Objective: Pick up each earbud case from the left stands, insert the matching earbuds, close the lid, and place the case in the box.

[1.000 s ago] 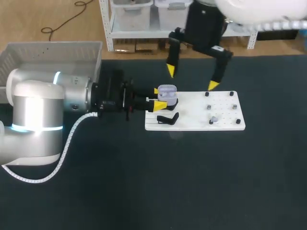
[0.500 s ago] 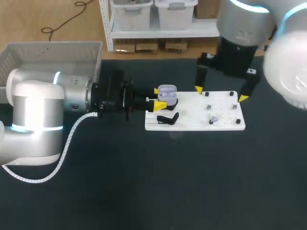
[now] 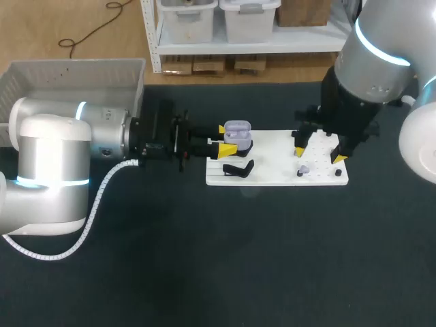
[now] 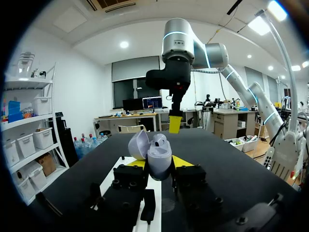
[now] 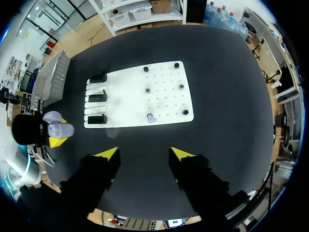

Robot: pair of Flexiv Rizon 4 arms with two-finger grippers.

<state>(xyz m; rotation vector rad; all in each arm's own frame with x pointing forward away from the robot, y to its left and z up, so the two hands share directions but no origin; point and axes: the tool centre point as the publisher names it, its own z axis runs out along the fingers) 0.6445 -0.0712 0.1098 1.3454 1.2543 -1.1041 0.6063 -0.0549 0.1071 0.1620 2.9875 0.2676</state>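
A lavender earbud case (image 3: 236, 129) with its lid open hangs at the left end of the white board (image 3: 272, 174), and my left gripper (image 3: 222, 139) is shut on it. In the left wrist view the case (image 4: 159, 157) sits between the yellow tips of the left gripper (image 4: 159, 163), with the lid (image 4: 138, 144) tipped back. My right gripper (image 3: 318, 154) hovers open over the board's right part, nothing between its fingers. A small lavender earbud (image 3: 304, 167) lies on the board below it. In the right wrist view the right gripper (image 5: 145, 153) is short of the earbud (image 5: 151, 117).
A black stand (image 3: 238, 168) sits at the board's front left; several black stands (image 5: 96, 97) show along that end. Small black pegs (image 3: 338, 172) dot the board's right part. A grey box (image 3: 75, 82) stands at the back left.
My right arm has swung right and come down from behind the board to over its right part, its fingers drawing closer together. The left arm and case have stayed still.
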